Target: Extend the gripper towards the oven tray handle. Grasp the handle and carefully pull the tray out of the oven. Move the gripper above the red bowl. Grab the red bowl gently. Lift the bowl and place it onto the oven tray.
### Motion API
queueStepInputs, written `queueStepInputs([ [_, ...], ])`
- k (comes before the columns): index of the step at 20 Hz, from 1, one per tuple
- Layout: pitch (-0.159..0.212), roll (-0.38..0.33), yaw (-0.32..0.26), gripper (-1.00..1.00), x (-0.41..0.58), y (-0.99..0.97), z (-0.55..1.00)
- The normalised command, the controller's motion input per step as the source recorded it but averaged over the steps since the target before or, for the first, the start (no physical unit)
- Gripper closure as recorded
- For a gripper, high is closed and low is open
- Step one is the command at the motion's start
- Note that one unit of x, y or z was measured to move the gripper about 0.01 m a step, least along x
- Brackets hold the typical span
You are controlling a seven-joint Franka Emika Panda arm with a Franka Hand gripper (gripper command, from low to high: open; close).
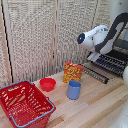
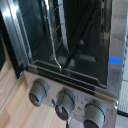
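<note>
We hold the arm up at the oven (image 2: pixel 70 45) near the counter's (image 1: pixel 95 105) far edge, facing the tray (image 1: pixel 111 63) to reach it; the end effector's spread (hidden) we cannot tell. The red bowl (image 1: pixel 47 84) waits mid-counter.

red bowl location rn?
In the exterior view the red bowl sits on the wooden table, left of centre, between the red mesh basket and the blue cup, below-left of the orange box.

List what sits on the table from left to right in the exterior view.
Red mesh basket → red bowl → yellow-orange box and blue cup, overlapping in order → oven.
</note>
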Motion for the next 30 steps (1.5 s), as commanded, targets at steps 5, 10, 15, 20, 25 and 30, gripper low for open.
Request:
queueStepInputs([
  [5, -0.01, -0.099, 0.028, -1.0, 0.0, -0.51, -0.19],
  [10, -0.038, 0.042, 0.003, -1.0, 0.0, -0.71, -0.01],
  [15, -0.015, 0.04, 0.012, -1.0, 0.0, -0.57, 0.0],
  [20, 0.0, 0.004, 0.001, -1.0, 0.03, -0.19, -0.05],
  [25, 0.002, 0.006, 0.002, -1.0, 0.023, -0.08, -0.03],
  [30, -0.014, 0.067, 0.037, 1.0, -0.074, -0.37, 0.01],
])
